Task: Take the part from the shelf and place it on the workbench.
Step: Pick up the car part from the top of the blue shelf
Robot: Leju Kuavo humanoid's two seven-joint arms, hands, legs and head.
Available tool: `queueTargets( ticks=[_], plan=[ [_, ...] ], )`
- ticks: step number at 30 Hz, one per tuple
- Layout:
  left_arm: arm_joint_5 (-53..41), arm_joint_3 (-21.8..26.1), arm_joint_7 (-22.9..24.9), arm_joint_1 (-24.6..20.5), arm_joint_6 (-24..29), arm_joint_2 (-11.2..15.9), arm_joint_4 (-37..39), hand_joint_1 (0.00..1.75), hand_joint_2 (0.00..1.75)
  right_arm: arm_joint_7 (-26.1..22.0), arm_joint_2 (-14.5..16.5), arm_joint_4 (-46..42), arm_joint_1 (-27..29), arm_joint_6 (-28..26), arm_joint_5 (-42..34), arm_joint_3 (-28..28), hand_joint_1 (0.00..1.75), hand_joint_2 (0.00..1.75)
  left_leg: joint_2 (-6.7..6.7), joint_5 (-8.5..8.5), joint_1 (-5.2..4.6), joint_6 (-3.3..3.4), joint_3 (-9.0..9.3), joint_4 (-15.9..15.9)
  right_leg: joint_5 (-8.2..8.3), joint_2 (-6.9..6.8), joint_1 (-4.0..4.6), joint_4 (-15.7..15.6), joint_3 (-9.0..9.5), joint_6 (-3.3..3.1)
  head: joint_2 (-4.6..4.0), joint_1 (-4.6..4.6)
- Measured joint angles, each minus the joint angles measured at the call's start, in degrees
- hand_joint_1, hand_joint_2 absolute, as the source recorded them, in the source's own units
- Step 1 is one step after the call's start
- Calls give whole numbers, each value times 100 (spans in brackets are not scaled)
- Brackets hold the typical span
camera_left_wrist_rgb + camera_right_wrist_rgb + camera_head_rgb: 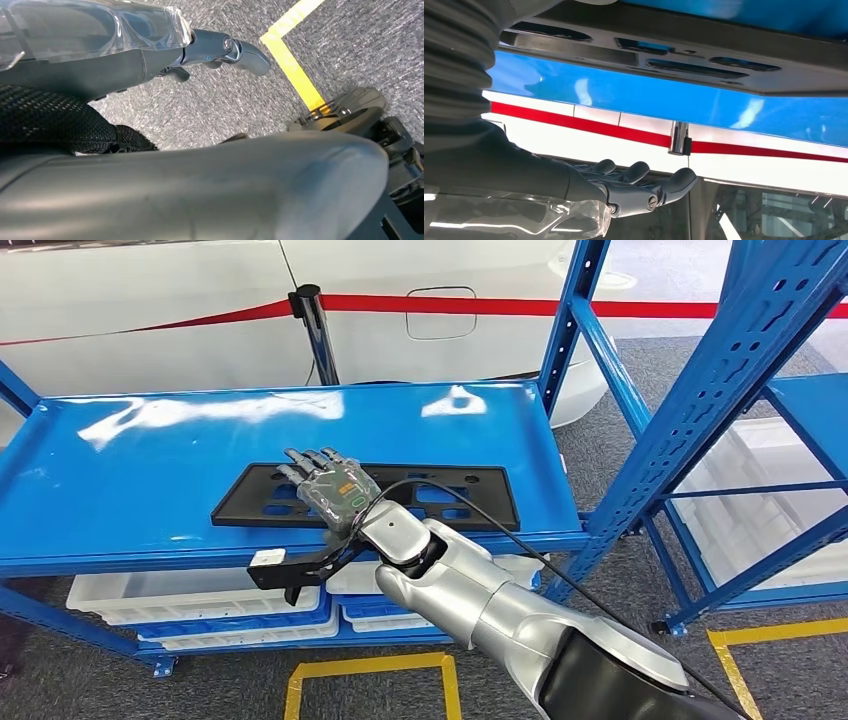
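**Right hand over black part on shelf**

The black part (400, 497), a flat rectangular frame with slots, lies flat on the blue shelf (150, 470) near its front edge, toward 5 o'clock of the shelf top. The right hand (335, 490) is palm down over the part's left half, fingers extended and spread toward 11 o'clock; holding nothing. In the right wrist view the fingers (639, 172) are clear of the part (684, 55), with a gap between. The left hand (220, 50) hangs above grey carpet (225, 105) near a yellow floor line (292, 70); fingers partly curled, empty. White bins (190, 595) sit on the lower shelf level
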Motion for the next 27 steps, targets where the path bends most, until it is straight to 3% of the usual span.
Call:
queueTargets(
  ticks=[5, 14, 27],
  plan=[
    [9, -2, -3, 0, 0, 0, 0, 0, 0, 25, -1, -37, -11, 111, -39, 5, 0, 175, 1, 11, 17, -17, 8, -17, 1, 0, 16, 1, -4, -2, 0, 0],
    [110, -4, -3, 3, 27, 2, 0, 0, 0, 240, -4, -9, -27, 786, -328, 7, 0, 175, 1, 16, 28, -26, 14, -34, -1, 0, 26, 2, -8, -7, 0, 0],
    [194, -15, -18, 12, 66, 2, 0, 0, 0, 305, -2, 146, -90, 863, -502, 24, 0, 175, 1, 16, 28, -26, 13, -34, -1, 0, 26, 2, -7, -7, 0, 0]
  ],
)
